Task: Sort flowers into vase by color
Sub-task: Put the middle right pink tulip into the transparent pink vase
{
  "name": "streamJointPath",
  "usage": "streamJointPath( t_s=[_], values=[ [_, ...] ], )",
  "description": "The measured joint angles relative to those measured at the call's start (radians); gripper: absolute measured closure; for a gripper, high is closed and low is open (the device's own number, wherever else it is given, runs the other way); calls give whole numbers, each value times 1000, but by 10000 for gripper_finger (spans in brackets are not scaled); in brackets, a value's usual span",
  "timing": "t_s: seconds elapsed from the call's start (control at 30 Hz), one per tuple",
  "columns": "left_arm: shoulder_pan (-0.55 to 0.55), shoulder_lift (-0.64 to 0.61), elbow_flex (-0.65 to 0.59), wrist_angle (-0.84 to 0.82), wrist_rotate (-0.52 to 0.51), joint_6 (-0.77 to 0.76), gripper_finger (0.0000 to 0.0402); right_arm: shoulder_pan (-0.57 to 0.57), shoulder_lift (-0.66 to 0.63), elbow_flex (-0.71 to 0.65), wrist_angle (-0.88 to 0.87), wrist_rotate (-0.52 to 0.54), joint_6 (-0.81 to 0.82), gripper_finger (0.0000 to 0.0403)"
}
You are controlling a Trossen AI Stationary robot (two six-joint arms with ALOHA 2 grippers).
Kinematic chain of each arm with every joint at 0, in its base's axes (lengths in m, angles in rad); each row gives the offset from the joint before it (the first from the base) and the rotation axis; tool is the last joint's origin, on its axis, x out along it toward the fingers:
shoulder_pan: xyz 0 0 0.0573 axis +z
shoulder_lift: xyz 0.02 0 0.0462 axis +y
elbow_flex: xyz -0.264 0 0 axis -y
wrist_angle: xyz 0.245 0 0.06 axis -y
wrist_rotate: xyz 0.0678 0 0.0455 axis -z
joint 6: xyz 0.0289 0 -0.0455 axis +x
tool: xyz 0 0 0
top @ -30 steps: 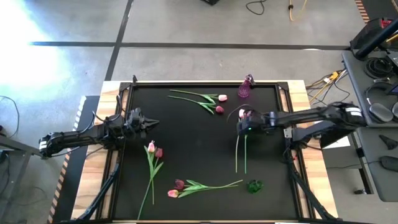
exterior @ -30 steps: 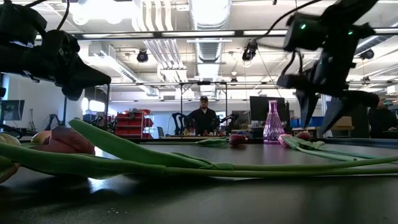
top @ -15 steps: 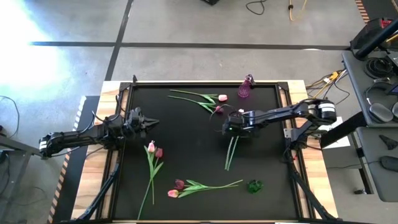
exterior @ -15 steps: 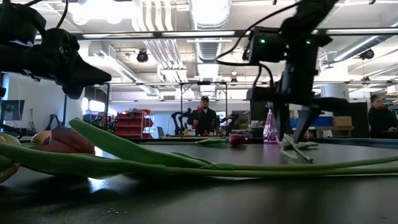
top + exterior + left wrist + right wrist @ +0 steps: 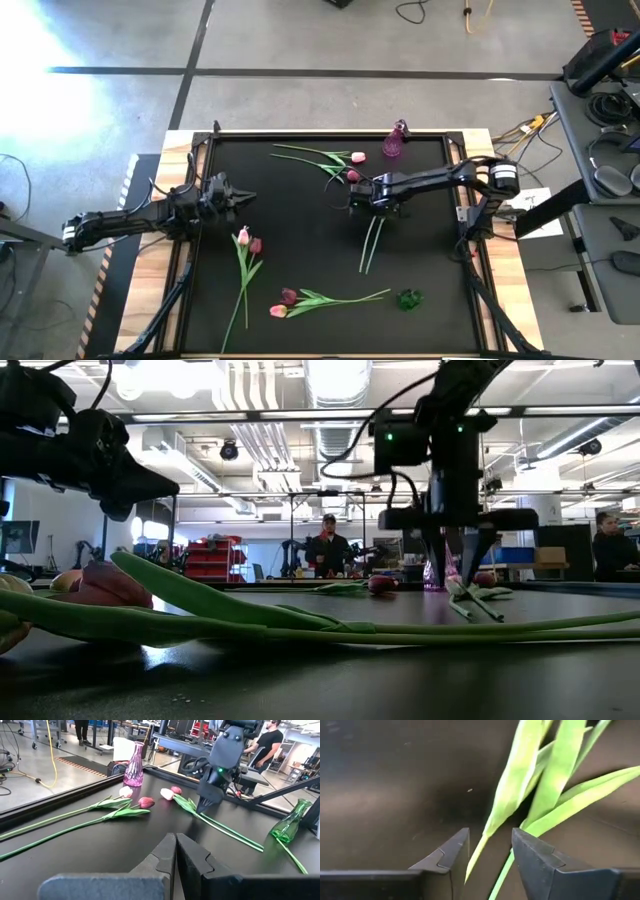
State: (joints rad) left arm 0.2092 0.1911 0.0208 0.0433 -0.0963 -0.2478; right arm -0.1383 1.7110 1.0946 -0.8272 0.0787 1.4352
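Observation:
My right gripper (image 5: 370, 195) (image 5: 455, 565) points down, open, over a pair of tulips (image 5: 368, 245) at mid-table. Two green stems lie between its fingers. The pair's pale head (image 5: 166, 794) and maroon head (image 5: 176, 790) lie just on the far side of it. Another pair (image 5: 325, 160) lies near the far edge, one (image 5: 245, 265) at left-centre, and one (image 5: 325, 298) near the near edge. My left gripper (image 5: 245, 197) (image 5: 175, 852) is shut, holds nothing and hovers at the table's left. My right gripper comes from above, its fingers (image 5: 535, 860) on either side of the stems below the two heads. The flowers lie flat on the table. I cannot tell whether a finger touches a leaf or a stem.
A pink glass vase (image 5: 395, 140) (image 5: 132, 765) stands at the far edge, and a green glass vase (image 5: 408, 298) (image 5: 292, 820) stands near the near right. A raised frame (image 5: 300, 132) borders the black table. People stand in the room beyond.
My right gripper has moved toward the table's left, but is still right of centre. The pair of tulips under it has shifted left with it, its near stem ends swinging leftward. The left arm has kept still.

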Motion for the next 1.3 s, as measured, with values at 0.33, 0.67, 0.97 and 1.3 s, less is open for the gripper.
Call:
streamJointPath(
  t_s=[0.33, 0.67, 0.97, 1.3],
  values=[
    [0, 25, 0, 1, 0, -1, 402, -11, 37, -32, 102, 46, -8, 304],
    [0, 43, 0, 2, -1, -24, 402, -10, 28, -48, 113, 79, -107, 344],
    [0, 51, 0, 1, -98, -24, 402, 3, -65, -14, 185, 88, -400, 389],
    [0, 53, 0, 12, -237, -45, 402, 196, -523, -5, 207, 373, -526, 390]
  ],
)
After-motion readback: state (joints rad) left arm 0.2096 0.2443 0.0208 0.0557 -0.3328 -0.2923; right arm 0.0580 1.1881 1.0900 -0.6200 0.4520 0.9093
